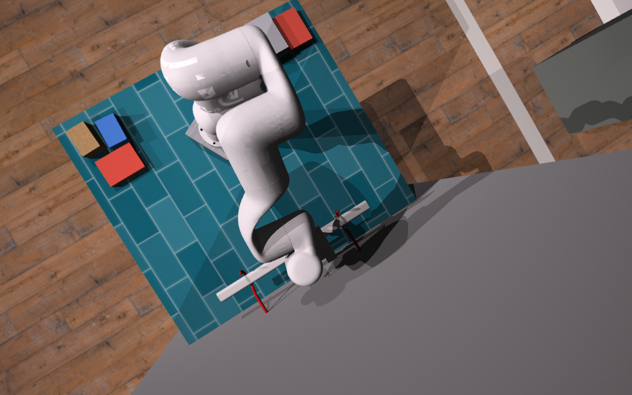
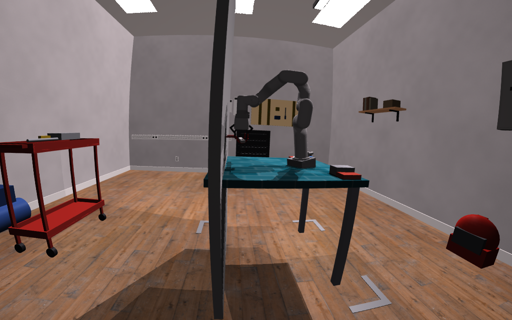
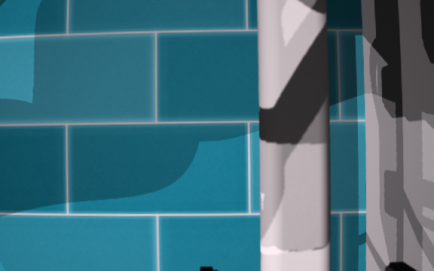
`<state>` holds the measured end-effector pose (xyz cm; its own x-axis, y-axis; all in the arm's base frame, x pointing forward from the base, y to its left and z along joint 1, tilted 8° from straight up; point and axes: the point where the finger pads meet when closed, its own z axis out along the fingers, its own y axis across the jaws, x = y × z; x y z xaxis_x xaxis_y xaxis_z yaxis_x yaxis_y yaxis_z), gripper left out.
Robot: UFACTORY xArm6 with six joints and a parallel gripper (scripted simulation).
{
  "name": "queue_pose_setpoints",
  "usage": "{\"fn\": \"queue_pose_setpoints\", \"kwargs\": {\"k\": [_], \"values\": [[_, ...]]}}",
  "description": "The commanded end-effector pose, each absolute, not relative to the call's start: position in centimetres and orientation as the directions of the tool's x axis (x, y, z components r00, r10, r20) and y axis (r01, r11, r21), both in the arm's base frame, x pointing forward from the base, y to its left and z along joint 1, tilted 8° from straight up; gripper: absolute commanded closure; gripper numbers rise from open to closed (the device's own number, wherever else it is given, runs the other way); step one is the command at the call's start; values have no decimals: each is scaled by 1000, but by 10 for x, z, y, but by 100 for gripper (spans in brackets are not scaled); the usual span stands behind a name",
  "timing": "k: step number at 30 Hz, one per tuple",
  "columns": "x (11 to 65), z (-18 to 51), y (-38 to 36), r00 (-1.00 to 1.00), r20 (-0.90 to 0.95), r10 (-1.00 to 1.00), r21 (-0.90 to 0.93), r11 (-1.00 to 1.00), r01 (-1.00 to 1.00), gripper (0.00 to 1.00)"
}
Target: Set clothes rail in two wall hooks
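End effector (image 2: 241, 133) standing released over the clothes rail (image 1: 240, 284), gripping nothing.
Rail is lying across both red wall hooks (image 1: 258, 297) beside the grey wall (image 1: 456, 294), above the table (image 1: 161, 216). Risk, judged: fingers are sitting close around the rail, so a skewed retreat could snag it and knock it off a hook.

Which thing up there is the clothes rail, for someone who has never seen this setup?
Start at the teal tiled table and go to its edge along the grey wall. There the clothes rail, a pale straight bar, lies across two thin red hooks under the open hand. Nothing else on the hooks is long and white.
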<state>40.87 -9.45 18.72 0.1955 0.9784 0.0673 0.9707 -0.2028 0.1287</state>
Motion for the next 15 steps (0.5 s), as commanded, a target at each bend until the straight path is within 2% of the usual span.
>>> {"fn": "queue_pose_setpoints", "kwargs": {"k": [1,15], "values": [[410,189,-95,195,67,978,133,-203,970,18],[410,190,-95,195,67,978,133,-203,970,18]]}}
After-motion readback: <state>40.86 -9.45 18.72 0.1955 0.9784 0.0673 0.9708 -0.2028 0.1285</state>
